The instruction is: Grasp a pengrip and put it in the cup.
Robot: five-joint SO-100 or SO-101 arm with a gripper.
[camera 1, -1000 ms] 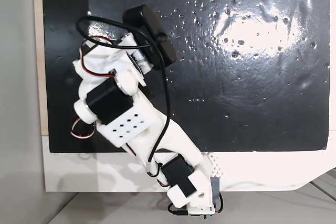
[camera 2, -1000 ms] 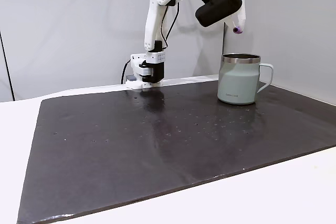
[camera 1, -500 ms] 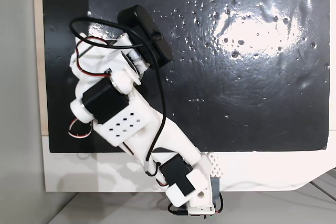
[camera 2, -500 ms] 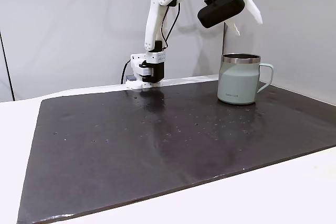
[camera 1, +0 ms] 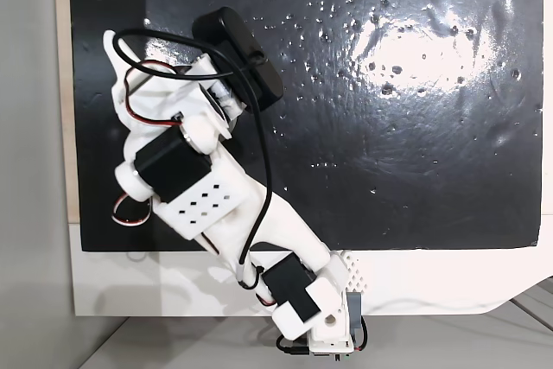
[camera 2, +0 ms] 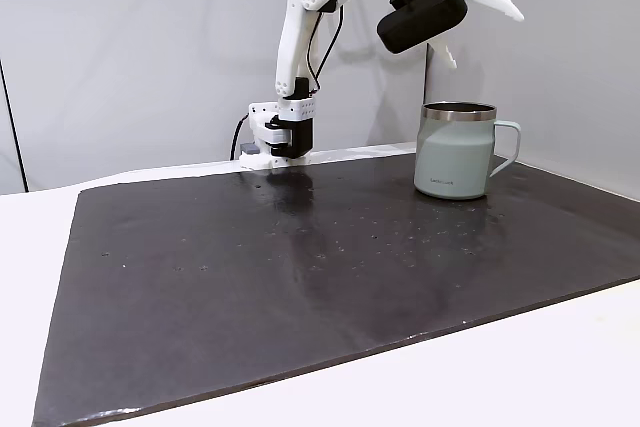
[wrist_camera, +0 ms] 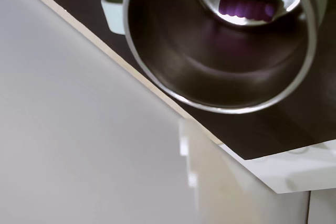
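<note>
Overhead, in a fixed view, the white plastic arm (camera 1: 216, 205) hides the cup. Sideways, in a fixed view, the gripper (camera 2: 480, 22) hangs splayed and empty above the grey-green cup (camera 2: 455, 152). Through the wrist view, the purple ribbed pengrip (wrist_camera: 245, 6) lies on the cup's (wrist_camera: 157, 51) shiny steel floor; it looks soft, light, best pinched across its middle.

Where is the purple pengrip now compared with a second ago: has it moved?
Yes. It hung in the end effector above the cup; now the pengrip lies on the cup's shiny bottom, and the jaws stand open.
</note>
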